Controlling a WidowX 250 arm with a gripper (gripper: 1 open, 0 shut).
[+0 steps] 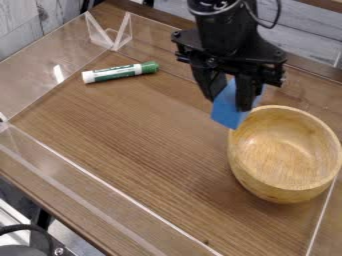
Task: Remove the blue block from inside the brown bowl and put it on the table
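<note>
The blue block [229, 108] hangs at the brown bowl's [282, 152] upper-left edge in view — held between the 2 fingers of the gripper [230, 98], closed on it. The black arm [230, 45] reaches in from beyond the bowl. Left of the bowl lies bare table [127, 135]; farther up-left, the green-and-white marker [120, 73] — 1 piece, lying flat.

From my screen I saw the light-blue block [229, 108] tilted, raised at the bowl's upper-left edge in view. The round tan wooden bowl [282, 155] sat upright, its hollow facing up, on the brown wood-grain table [120, 140].
</note>
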